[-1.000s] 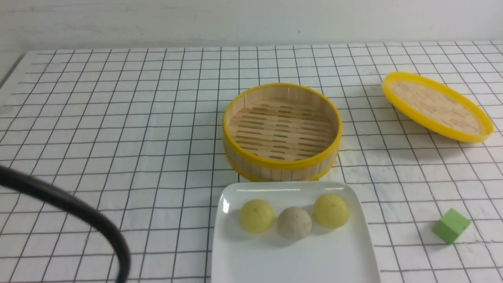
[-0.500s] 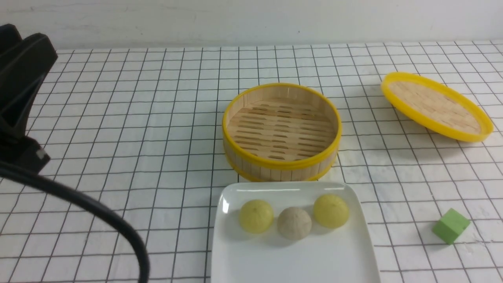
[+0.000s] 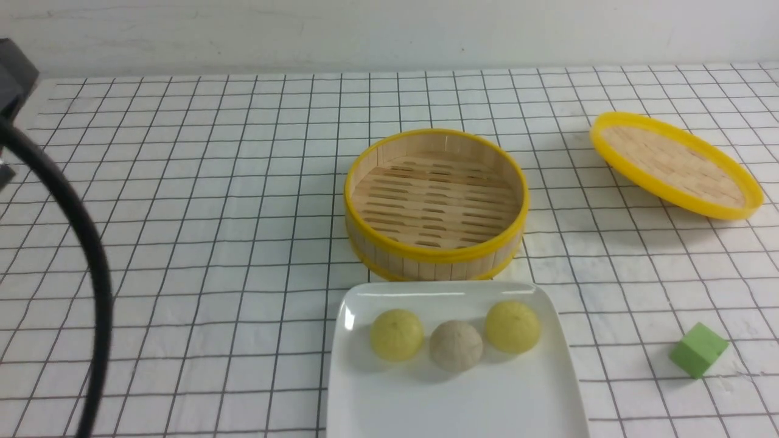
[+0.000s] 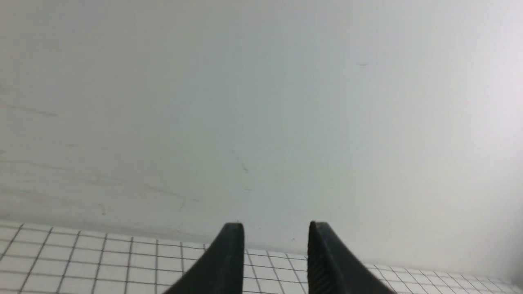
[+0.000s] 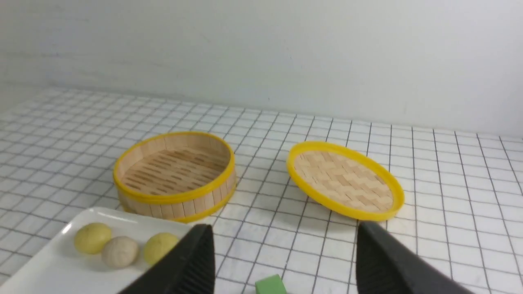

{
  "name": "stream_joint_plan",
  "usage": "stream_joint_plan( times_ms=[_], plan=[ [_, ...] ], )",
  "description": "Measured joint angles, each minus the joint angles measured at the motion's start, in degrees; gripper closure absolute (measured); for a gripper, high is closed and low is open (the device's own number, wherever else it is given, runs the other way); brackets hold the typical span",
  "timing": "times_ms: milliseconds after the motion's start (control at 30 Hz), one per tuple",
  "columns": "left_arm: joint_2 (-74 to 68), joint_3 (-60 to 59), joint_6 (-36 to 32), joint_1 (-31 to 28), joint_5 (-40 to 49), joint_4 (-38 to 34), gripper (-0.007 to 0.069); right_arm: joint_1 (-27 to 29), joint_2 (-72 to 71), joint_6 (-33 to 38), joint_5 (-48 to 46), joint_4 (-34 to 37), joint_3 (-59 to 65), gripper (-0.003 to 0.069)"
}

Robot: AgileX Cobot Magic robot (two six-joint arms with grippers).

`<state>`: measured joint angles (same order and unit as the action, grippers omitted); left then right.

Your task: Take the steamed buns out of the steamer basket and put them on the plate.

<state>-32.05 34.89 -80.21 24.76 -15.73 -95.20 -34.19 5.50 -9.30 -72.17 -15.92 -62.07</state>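
Buns: all three buns (image 3: 456, 345) sit in a close row on the plate (image 3: 426, 401), the beige one between the two yellow ones
Basket: the basket (image 3: 435, 255) stands upright just behind the plate, with nothing on its slat floor
Progress: judging by how things lie, the move looks done, with only the arms left to pull clear
Left hand: the left hand (image 4: 276, 228) has its jaws apart with nothing between them and points at the wall (image 4: 261, 102), off at the table's far left
Right hand: the right hand (image 5: 284, 228) is spread wide and empty, high over the near side of the table, well above the green block (image 5: 270, 284)
Risk, right side: a low sweep inward could clip the plate's corner and set the round buns rolling, since nothing on the smooth plate stops them
Risk, block and lid: dropping lower could knock the block; the lid (image 3: 675, 164) looks tilted and might skid if brushed
Risk, cable: the black cable (image 3: 91, 255) loops over the left of the table, well apart from the plate, so snagging seems unlikely unless the arm swings across
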Motion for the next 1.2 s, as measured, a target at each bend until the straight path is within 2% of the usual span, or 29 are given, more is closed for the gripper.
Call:
stream_joint_plan(
  times_ms=[333,600,733,800,933,1100,1167,1200],
  plan=[
    [0.0,0.0,0.1,0.0,-9.9,-2.1,0.0371,0.0,-2.8,2.6,0.0,4.9,0.7,0.0270],
    [0.0,0.0,0.1,0.0,-15.3,-2.4,0.0371,0.0,-4.1,5.0,0.8,5.1,13.8,0.0281],
    [0.0,0.0,0.1,0.0,-18.1,-2.5,0.0371,0.0,-4.5,4.9,6.7,5.9,19.3,0.0290],
    [0.0,0.0,0.1,0.0,-20.4,-2.8,0.0371,0.0,-4.5,4.3,14.2,6.3,24.1,0.0298],
    [0.0,0.0,0.1,0.0,-22.8,-3.0,0.0371,0.0,-4.5,2.3,21.9,6.9,29.8,0.0300],
    [0.0,0.0,0.1,0.0,-25.0,-3.1,0.0371,0.0,-4.5,-2.8,26.1,7.8,33.8,0.0321],
    [0.0,0.0,0.1,0.0,-26.0,-3.1,0.0372,0.0,-4.5,-4.5,27.1,7.8,34.5,0.0345],
    [0.0,0.0,0.1,0.0,-26.8,-3.2,0.0372,0.0,-4.5,-5.7,27.8,7.6,35.0,0.0382]
  ],
)
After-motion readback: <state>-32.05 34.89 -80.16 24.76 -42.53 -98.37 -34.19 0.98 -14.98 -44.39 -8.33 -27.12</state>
